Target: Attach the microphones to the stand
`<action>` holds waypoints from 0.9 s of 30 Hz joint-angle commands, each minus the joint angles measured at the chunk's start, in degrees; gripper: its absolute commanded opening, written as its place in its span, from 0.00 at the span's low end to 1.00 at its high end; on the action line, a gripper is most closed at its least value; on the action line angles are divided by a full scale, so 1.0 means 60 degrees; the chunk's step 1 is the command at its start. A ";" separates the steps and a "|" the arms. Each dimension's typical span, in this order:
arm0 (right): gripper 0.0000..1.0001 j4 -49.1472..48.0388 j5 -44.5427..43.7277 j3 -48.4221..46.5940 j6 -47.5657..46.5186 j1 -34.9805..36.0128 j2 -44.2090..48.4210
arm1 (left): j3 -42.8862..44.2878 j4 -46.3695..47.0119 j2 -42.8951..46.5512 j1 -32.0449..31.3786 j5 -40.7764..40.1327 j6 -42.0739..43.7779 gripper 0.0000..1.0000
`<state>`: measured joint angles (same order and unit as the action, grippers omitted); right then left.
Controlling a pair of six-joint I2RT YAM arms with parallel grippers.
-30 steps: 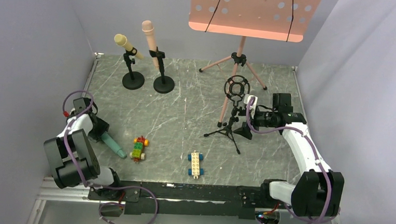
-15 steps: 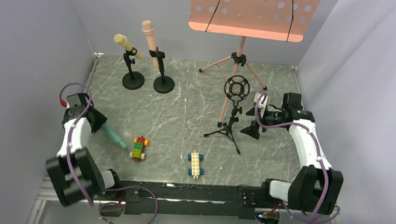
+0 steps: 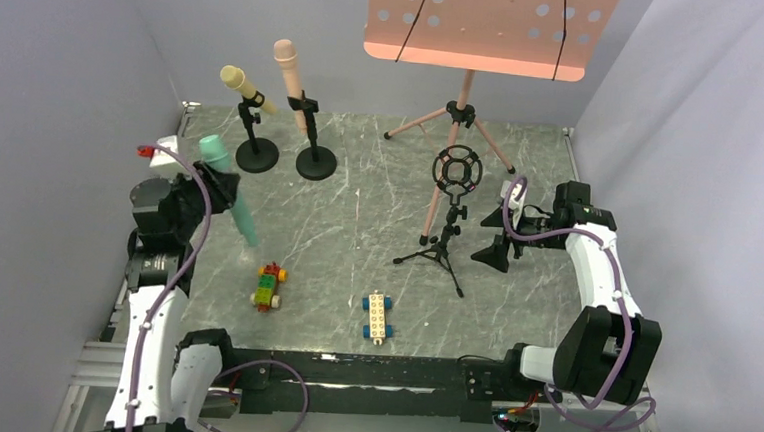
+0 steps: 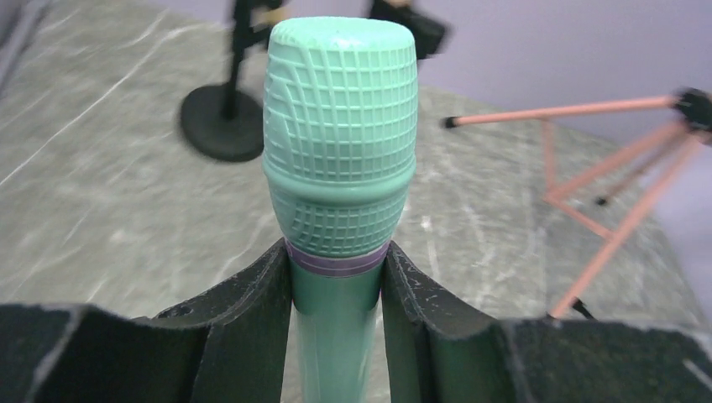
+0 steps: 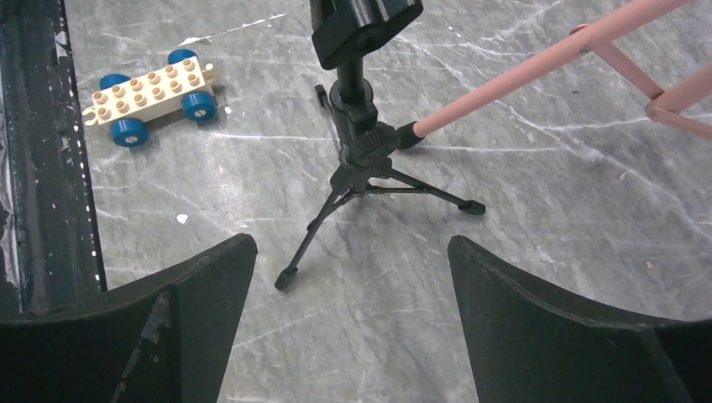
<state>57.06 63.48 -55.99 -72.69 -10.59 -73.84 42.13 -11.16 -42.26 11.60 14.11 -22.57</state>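
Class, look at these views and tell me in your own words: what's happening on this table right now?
Two robot arms are fitting toy microphones to stands. The left end effector grips the teal microphone just below its head, tilted above the table. The right end effector is open and empty, facing the black tripod stand, whose ring mount holds nothing. The yellow microphone and pink microphone already sit in round-base stands at the back.

Multicolour brick car [image 3: 268, 286] & cream/blue car [image 3: 378, 315] nr front; pink music stand [image 3: 490, 27] at back.
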 commanded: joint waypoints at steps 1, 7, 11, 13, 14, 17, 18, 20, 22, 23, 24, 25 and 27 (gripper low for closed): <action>0.91 0.0111 0.0414 -0.0301 -0.0475 -0.0141 0.0172 | 0.0281 0.2564 0.0503 -0.1173 0.1626 0.0598 0.00; 0.91 0.0129 0.0472 -0.0300 -0.0487 -0.0231 0.0081 | 0.1057 0.3874 0.0250 -0.3303 0.2648 0.1334 0.00; 0.91 0.0073 0.0466 -0.0279 -0.0427 -0.0292 0.0000 | 0.1750 0.5035 -0.0403 -0.4846 0.3243 0.1701 0.00; 0.91 0.0106 0.0521 -0.0303 -0.0433 -0.0325 -0.0041 | 0.2178 0.5396 -0.0978 -0.5868 0.3208 0.2317 0.00; 0.91 0.0137 0.0554 -0.0314 -0.0450 -0.0349 -0.0074 | 0.2429 0.5504 -0.1293 -0.6422 0.3134 0.2662 0.00; 0.93 0.0250 0.0685 -0.0337 -0.0518 -0.0462 -0.0156 | 0.3101 0.6101 -0.2318 -0.7858 0.3113 0.3575 0.00; 0.93 0.0269 0.0701 -0.0337 -0.0545 -0.0498 -0.0173 | 0.3265 0.6420 -0.2648 -0.8110 0.3113 0.3635 0.00; 0.96 0.0325 0.0686 -0.0351 -0.0596 -0.0565 -0.0202 | 0.3661 0.7176 -0.3410 -0.8437 0.3327 0.3644 0.00; 1.00 0.0409 0.0707 -0.0377 -0.0682 -0.0624 -0.0252 | 0.4042 0.7989 -0.4139 -0.8662 0.3482 0.3515 0.00; 1.00 0.0413 0.0707 -0.0388 -0.0680 -0.0647 -0.0252 | 0.4372 0.8262 -0.4515 -0.8770 0.3582 0.3401 0.00; 1.00 0.0403 0.0716 -0.0387 -0.0644 -0.0662 -0.0253 | 0.4644 0.8481 -0.4881 -0.8850 0.3687 0.3315 0.00; 1.00 0.0356 0.0719 -0.0371 -0.0599 -0.0679 -0.0229 | 0.4885 0.8741 -0.5245 -0.8957 0.3789 0.3251 0.00; 1.00 0.0192 0.0689 -0.0306 -0.0512 -0.0690 -0.0176 | 0.5245 0.9248 -0.5855 -0.9143 0.3858 0.3173 0.00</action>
<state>58.48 64.88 -56.10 -73.97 -14.26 -75.33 67.94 32.34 -72.90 -41.25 34.39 -3.66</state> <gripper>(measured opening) 0.993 0.426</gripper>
